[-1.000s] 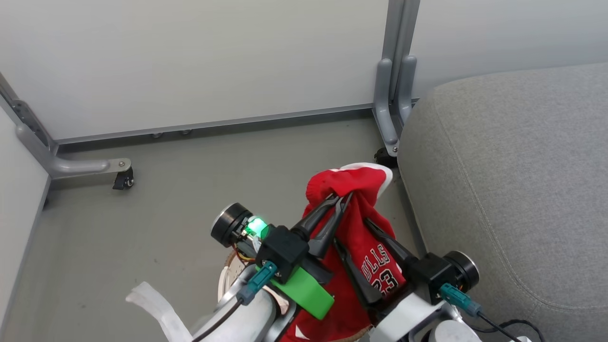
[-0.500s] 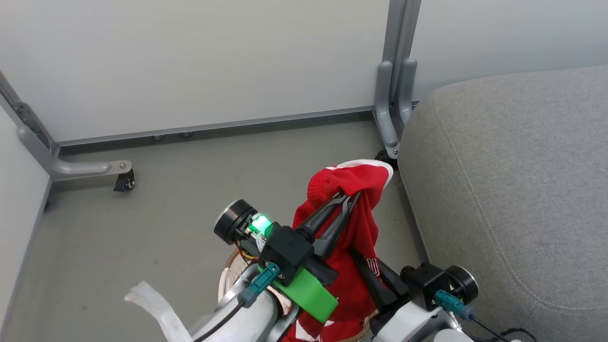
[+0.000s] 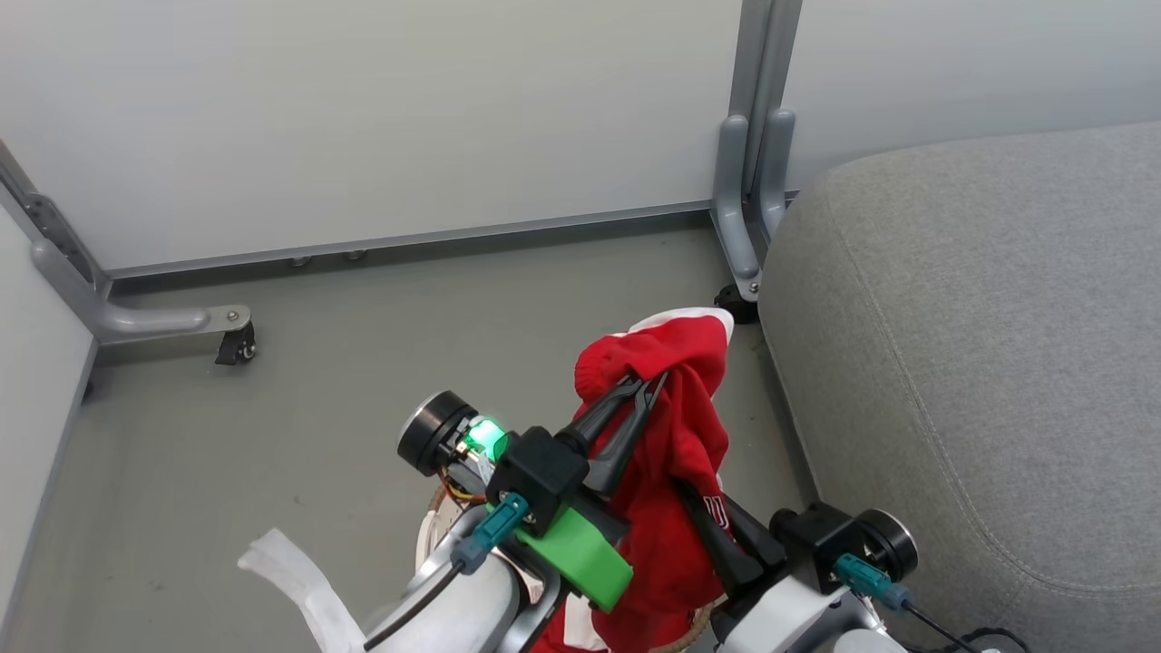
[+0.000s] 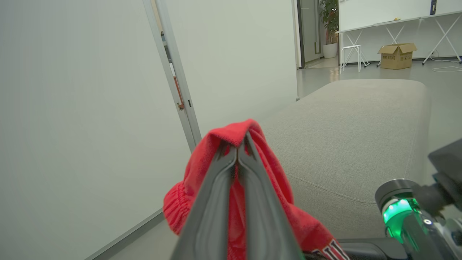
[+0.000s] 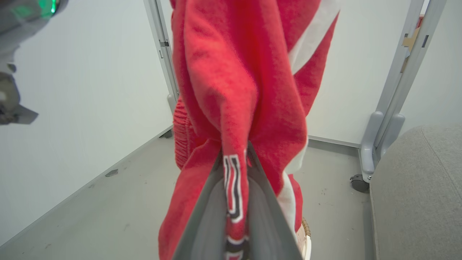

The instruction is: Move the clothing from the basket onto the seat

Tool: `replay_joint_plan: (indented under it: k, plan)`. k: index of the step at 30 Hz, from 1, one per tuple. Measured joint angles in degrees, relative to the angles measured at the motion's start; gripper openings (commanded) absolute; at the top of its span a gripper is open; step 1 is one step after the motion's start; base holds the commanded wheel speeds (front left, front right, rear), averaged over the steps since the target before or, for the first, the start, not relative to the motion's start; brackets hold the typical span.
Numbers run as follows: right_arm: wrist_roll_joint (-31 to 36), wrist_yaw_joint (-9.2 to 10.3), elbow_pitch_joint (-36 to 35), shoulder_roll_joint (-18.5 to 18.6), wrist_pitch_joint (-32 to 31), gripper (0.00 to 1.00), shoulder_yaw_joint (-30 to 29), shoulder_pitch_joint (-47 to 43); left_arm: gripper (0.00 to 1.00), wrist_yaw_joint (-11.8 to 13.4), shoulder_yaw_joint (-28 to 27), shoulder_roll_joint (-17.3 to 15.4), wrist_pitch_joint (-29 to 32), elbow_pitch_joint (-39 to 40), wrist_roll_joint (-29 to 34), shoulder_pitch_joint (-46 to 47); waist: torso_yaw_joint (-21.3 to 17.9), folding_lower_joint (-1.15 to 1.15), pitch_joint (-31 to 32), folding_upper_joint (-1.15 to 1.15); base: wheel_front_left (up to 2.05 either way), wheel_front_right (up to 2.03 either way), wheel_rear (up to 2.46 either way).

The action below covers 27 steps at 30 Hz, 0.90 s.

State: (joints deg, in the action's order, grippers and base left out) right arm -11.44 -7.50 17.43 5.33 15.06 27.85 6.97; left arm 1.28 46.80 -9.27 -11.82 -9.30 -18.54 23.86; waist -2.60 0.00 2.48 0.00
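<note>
Bright red, white-trimmed fabric clothing (image 3: 685, 426) held aloft just beside large grey upholstered seat (image 3: 980, 363); left gripper (image 3: 649, 384) closed on top fold; right gripper (image 5: 234, 157) closed on lettered fold lower down.

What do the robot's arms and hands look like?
Both arms are pale silver. The left gripper and right gripper are black blocks with two long, dark, pointed fingers. Each wrist carries a round black silver-rimmed knob and a teal plug with a black cable. The left wrist also has a bright green plastic block and a glowing green light.
</note>
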Motion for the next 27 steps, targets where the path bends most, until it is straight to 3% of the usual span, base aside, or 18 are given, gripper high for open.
replay_joint_plan:
  k: [1,2,27]
  plan:
    - [0.0,0.0,-0.01,0.01,0.0,0.0,-0.02,0.0,0.89,0.0,0.02,0.0,0.12,-0.07,-0.07,0.0,0.0,0.0,-0.04,0.0,0.0,0.0,0.0]
    - [-0.01,0.0,-0.01,0.03,0.0,0.0,-0.05,0.0,1.0,0.02,0.02,0.0,0.16,-0.14,-0.08,0.0,0.0,0.0,-0.09,0.0,0.0,0.0,0.0]
    - [-0.05,0.0,-0.86,-0.22,0.0,0.0,-2.24,0.07,1.0,1.09,0.29,-1.16,1.2,-1.35,-1.49,0.07,-1.15,0.0,-1.34,0.0,0.0,0.0,0.0]
